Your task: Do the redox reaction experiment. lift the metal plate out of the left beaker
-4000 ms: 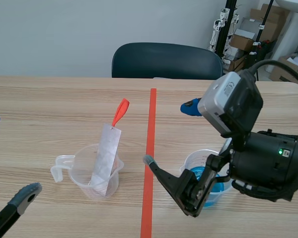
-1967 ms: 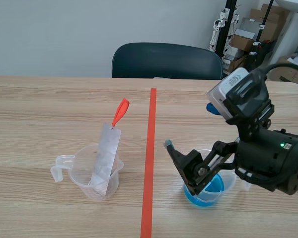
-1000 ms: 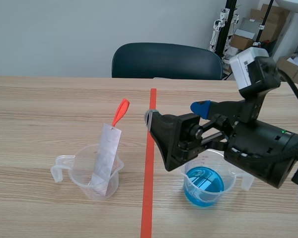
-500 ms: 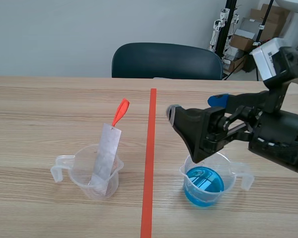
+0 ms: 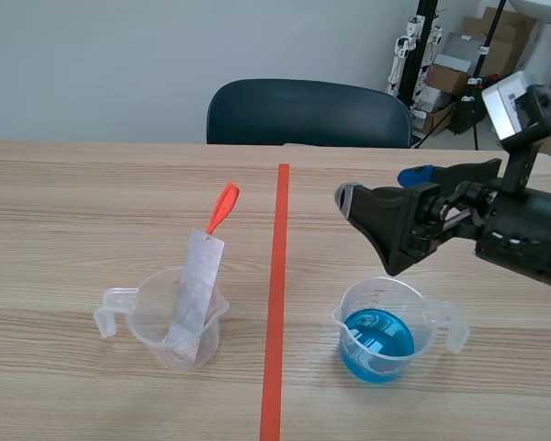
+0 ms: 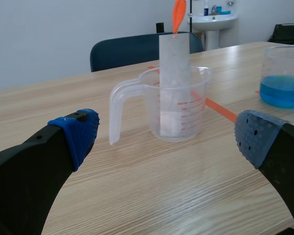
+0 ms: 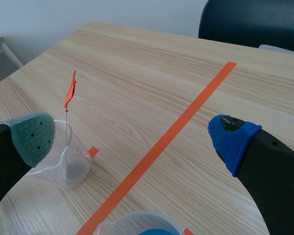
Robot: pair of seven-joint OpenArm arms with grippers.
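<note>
Lower left of frame: metal plate (image 5: pixel 196 292) in left beaker (image 5: pixel 156 326). Leans up and slightly right along its long axis, orange tab (image 5: pixel 224 206) on the top end, well clear of the rim. Middle right: right gripper (image 5: pixel 379 186) raised, fingers wide apart, empty, above and behind blue beaker (image 5: pixel 378 335), across tape line (image 5: pixel 277 276) from the plate, well apart. Left wrist view: left gripper (image 6: pixel 166 134) low, wide open, empty, beaker and plate straight ahead. Probably nearer on the left arm's side; calls for pinching the upper end, pulling up along the lean.
</note>
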